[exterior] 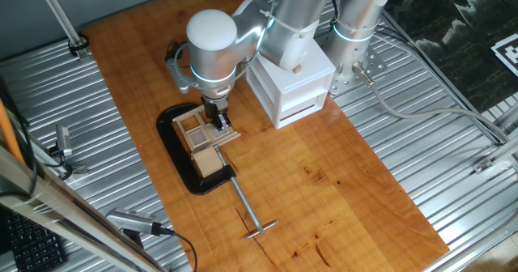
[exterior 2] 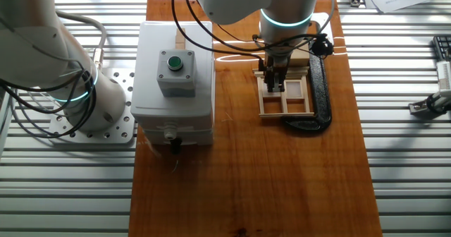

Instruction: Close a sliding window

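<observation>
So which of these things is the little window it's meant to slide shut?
Start at the long wooden board down the middle of the metal table. Beside the big white box with the green button lies a black C-clamp; the sliding window stands by it, under the gripper. It alone is pale wood with a grid of panes.

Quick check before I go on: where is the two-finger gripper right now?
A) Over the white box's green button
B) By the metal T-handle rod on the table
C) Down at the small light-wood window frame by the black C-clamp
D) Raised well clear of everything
C: the gripper is down at the small light-wood window frame by the black C-clamp, away from the green button.
</observation>
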